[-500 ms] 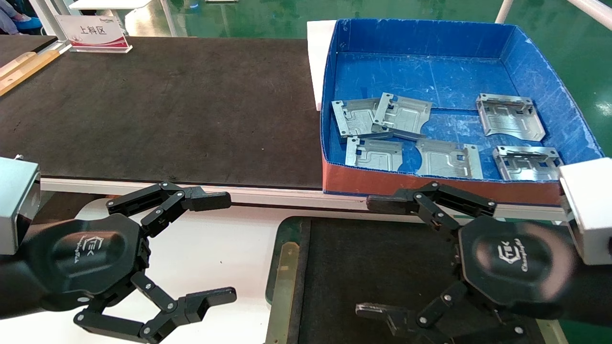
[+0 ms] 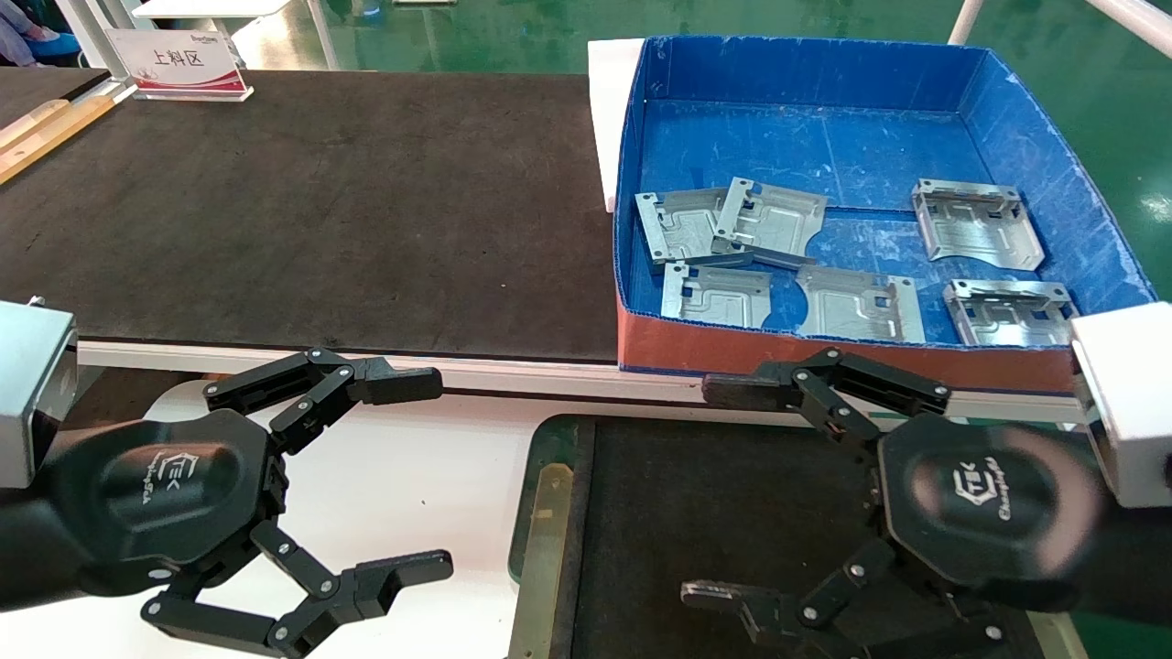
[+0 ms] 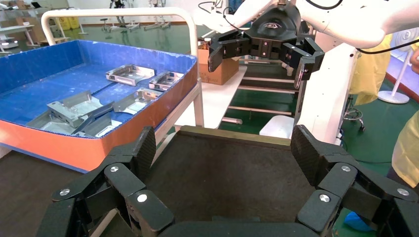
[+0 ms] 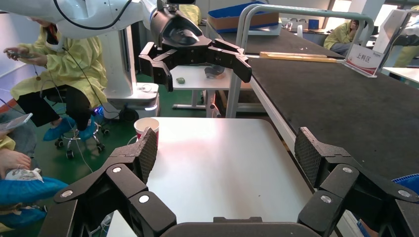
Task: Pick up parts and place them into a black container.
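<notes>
Both arms hang low at the near edge. The left gripper [image 2: 417, 476] is at seven o'clock over the white surface [image 2: 412, 476], jaws spread wide and holding nothing. The right gripper [image 2: 723, 490] is at five o'clock over the black container [image 2: 696, 494], jaws also spread and empty. Six parts [image 2: 856, 307] lie up at one o'clock in the blue box [image 2: 806, 64], two of them overlapping at its left side.
</notes>
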Robot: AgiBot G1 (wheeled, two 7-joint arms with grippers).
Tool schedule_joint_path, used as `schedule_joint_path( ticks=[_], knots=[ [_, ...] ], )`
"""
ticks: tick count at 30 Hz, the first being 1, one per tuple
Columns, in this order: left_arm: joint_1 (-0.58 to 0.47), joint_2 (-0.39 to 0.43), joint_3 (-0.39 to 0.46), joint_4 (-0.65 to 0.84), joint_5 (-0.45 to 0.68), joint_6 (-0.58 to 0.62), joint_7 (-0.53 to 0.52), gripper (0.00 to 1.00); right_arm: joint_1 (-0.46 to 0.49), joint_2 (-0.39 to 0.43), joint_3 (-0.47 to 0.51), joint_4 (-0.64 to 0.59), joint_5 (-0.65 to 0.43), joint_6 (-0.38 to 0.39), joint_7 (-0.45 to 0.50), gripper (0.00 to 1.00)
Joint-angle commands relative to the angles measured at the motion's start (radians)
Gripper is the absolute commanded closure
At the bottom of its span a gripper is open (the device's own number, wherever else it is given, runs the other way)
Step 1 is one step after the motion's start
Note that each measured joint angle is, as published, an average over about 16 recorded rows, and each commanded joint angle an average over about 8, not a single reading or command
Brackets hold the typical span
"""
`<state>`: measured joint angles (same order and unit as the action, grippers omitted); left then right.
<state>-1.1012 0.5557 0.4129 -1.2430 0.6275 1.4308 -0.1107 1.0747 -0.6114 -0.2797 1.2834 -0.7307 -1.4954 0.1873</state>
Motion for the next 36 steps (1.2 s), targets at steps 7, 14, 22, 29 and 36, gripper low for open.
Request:
schedule_joint_path(
  ticks=[7, 14, 22, 29, 36],
  knots=[
    [0.0, 0.0, 0.0, 0.0, 0.0, 0.0, 0.0, 1.0, 0.0, 0.0, 0.0, 0.0, 0.0, 0.0, 0.0, 0.0],
    [0.0, 0.0, 0.0, 0.0, 0.0, 0.0, 0.0, 1.0, 0.0, 0.0, 0.0, 0.0, 0.0, 0.0, 0.0, 0.0],
    [0.0, 0.0, 0.0, 0.0, 0.0, 0.0, 0.0, 1.0, 0.0, 0.0, 0.0, 0.0, 0.0, 0.0, 0.0, 0.0],
    [0.0, 0.0, 0.0, 0.0, 0.0, 0.0, 0.0, 1.0, 0.0, 0.0, 0.0, 0.0, 0.0, 0.0, 0.0, 0.0],
    [0.0, 0.0, 0.0, 0.0, 0.0, 0.0, 0.0, 1.0, 0.0, 0.0, 0.0, 0.0, 0.0, 0.0, 0.0, 0.0]
  ],
)
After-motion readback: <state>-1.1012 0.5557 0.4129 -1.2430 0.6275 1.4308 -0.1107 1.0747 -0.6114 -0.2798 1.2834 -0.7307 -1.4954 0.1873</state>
